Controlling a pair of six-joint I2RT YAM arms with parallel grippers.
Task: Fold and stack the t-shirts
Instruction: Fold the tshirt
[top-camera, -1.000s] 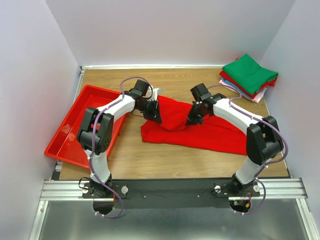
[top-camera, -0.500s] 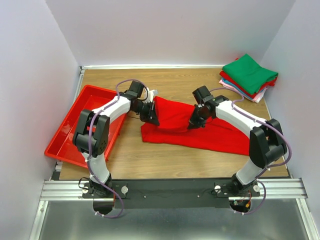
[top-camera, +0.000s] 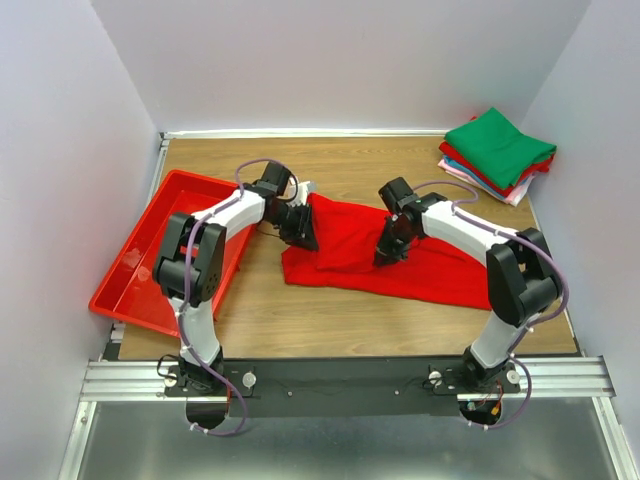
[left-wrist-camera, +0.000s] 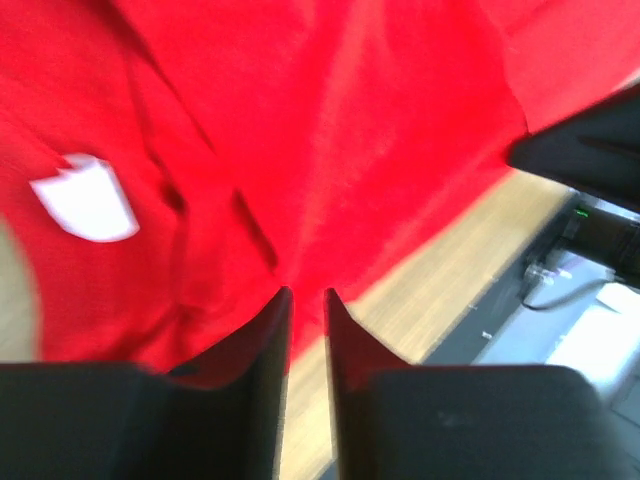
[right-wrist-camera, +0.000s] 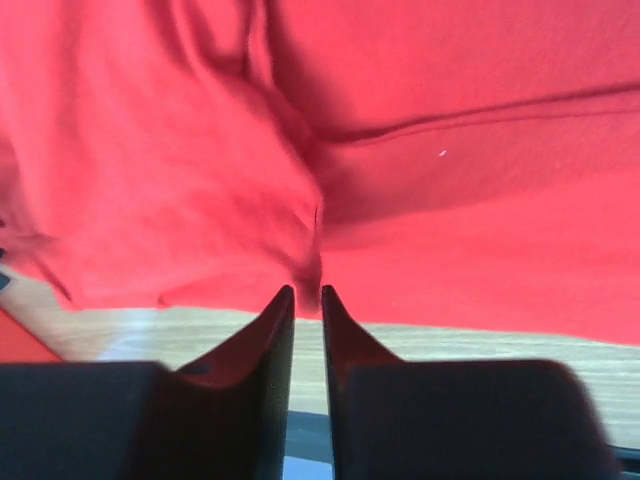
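A bright red t-shirt lies spread across the middle of the wooden table, its left part folded over itself. In the left wrist view the t-shirt shows its white neck tag. My left gripper sits at the shirt's left edge, its jaws a narrow gap apart with cloth and wood showing through. Over the shirt's middle, my right gripper holds nothing, its tips slightly apart. Folded t-shirts, green on top, are stacked at the far right.
A red plastic tray sits on the left of the table beside the left arm. The enclosure's walls close in on the left, back and right. Bare wood lies behind the shirt and along the near edge.
Both grippers have lowered slightly onto the red t-shirt, and the folded left part lies flatter. The jaws of both have parted a little from fully shut.
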